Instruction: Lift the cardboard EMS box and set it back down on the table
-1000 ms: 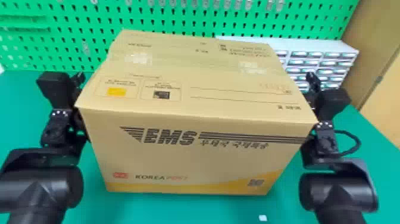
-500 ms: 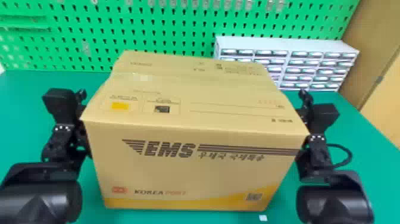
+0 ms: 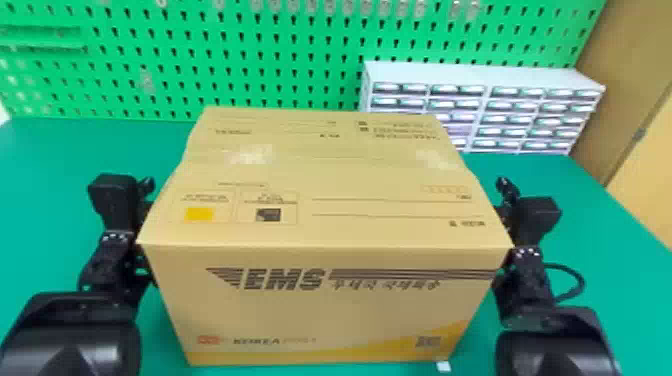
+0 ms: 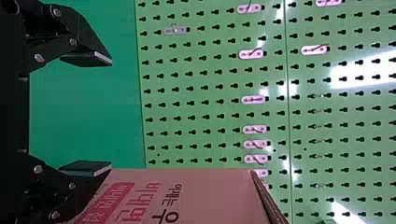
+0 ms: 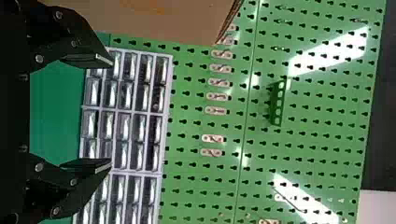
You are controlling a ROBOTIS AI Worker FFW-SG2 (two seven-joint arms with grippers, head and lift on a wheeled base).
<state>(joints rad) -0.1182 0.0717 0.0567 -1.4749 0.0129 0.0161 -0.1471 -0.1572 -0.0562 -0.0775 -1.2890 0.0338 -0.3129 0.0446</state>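
the cardboard ems box is between the left gripper and right gripper. both gape open, fingers apart.

Left arm and right arm: both finished in black, each fitted with a broad, rounded, glossy housing, a narrower angular wrist section dotted with small pale marks, and a boxy block with softened corners. A thin black cable is looped at the right wrist. The left gripper and right gripper are built of angular black linkages, studded with round silvery screws and tipped with flat, pale-edged pads.
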